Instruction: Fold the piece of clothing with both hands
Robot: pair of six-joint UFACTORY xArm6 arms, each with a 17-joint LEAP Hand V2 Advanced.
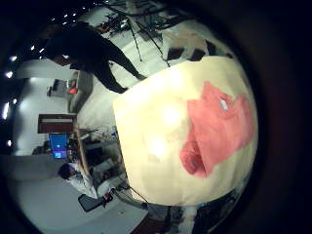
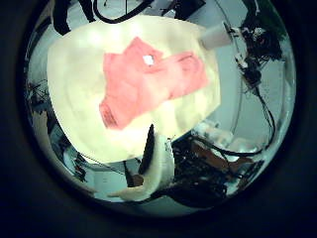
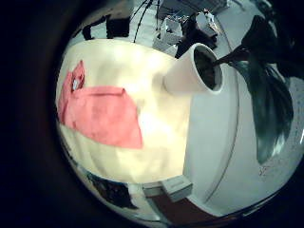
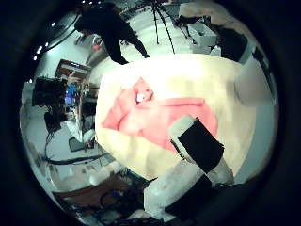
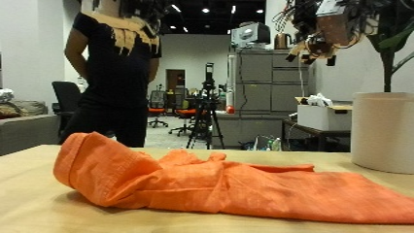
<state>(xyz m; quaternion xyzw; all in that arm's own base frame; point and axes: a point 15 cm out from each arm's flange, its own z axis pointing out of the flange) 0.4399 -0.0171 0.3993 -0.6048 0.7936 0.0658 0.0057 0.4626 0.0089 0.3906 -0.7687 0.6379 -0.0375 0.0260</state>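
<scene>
An orange garment (image 5: 194, 184) lies crumpled on the tan table (image 5: 39, 209), spread out flat with one end bunched up. A hand shows at the top right of the outside view. The left thumb side palm view shows the garment (image 2: 149, 79) far below, with the left hand (image 2: 154, 169) and its relaxed fingers at the edge, holding nothing. The left little finger side palm view shows the garment (image 1: 219, 132) on the table. The right thumb side palm view shows the garment (image 4: 155, 118) below the right hand (image 4: 198, 151), whose fingers hold nothing. The right little finger side palm view shows the garment (image 3: 100, 114).
A white plant pot (image 5: 383, 131) stands on the table beside the garment's far end. It also shows in the right little finger side palm view (image 3: 197, 68) and the left thumb side palm view (image 2: 214, 38). Bare table top surrounds the garment.
</scene>
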